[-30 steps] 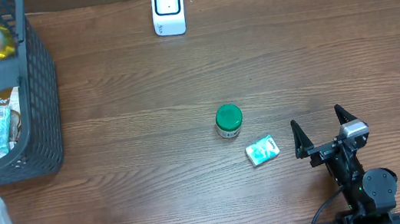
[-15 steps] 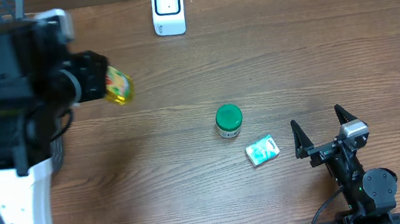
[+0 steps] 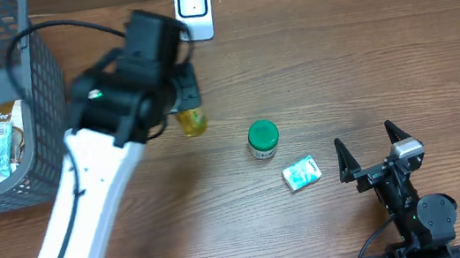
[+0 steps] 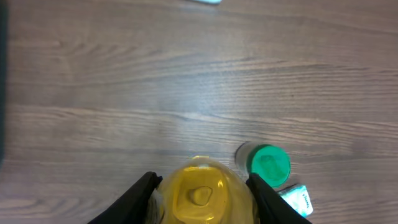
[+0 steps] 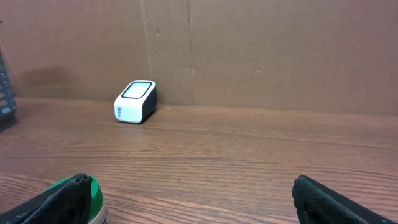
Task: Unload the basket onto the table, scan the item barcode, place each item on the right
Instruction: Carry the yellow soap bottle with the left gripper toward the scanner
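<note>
Overhead view: a brown wooden tabletop (image 3: 363, 58) is shown, crossed from the near left toward the far middle by the white left arm (image 3: 93, 174). A grey mesh basket (image 3: 44, 100) with packets inside it is seen at the far left edge. The right fingers (image 3: 345, 160) are parked at the near right, spread fully wide with nothing between them.

A small white scanner (image 3: 193, 11) is stood at the far edge, a little left of the middle. The yellow item (image 3: 192, 121) is held above the tabletop, nearer than the scanner and slightly to its left, with bare wood between the two. In the left wrist view the left fingers (image 4: 142, 199) are seen partly closed, one on each side of the item, which is viewed end-on so that its long axis is judged to run straight out from the fingers. No barcode can be made out on it.

A green-lidded jar (image 3: 263, 138) is stood to the right of the held item, and a small teal packet (image 3: 301, 173) lies just beyond it toward the near right.

The scanner is judged to lie farther away and slightly right of the held item, and the left arm is much the closer one to it; the right arm is well apart.
</note>
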Controlling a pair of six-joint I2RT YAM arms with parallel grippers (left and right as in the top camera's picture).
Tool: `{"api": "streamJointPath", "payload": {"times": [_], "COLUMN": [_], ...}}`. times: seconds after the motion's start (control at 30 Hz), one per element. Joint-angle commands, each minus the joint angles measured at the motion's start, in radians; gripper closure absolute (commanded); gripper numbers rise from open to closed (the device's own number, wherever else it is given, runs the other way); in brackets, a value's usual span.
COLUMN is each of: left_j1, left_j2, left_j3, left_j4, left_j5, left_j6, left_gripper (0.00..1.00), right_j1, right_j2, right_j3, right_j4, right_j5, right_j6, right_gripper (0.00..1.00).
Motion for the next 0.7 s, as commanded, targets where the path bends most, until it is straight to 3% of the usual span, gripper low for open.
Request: {"api": "streamJointPath", "payload": {"times": [0.0,0.17,0.4,0.67], "left_j1": [-0.079,-0.155,-0.216,-0.224], "left_j2": [0.072,0.171,0.307,0.34], "left_j3": [0.008,0.008,0.008,0.0], "left_j4": [0.006,0.011,0.066,0.09], "left_j5": [-0.111,-0.155,-0.155,-0.159], "left_j6": [-0.19,-0.305,-0.306,-0.307], "left_gripper": [0.61,0.61,0.61,0.6], "right_j1": [0.005,0.005,0.005,0.005], "right_j2": [-0.009,-0.009,-0.009,-0.009], "right_j3": [-0.011,-0.011,-0.011,-0.011], "right_j4": [0.005,0.005,0.005,0.005], "right_j5": [0.003,0.003,0.003,0.003], "right_j6": [-0.004,-0.004,-0.004,-0.004], "right_gripper": [0.0,0.0,0.0,0.0]}}
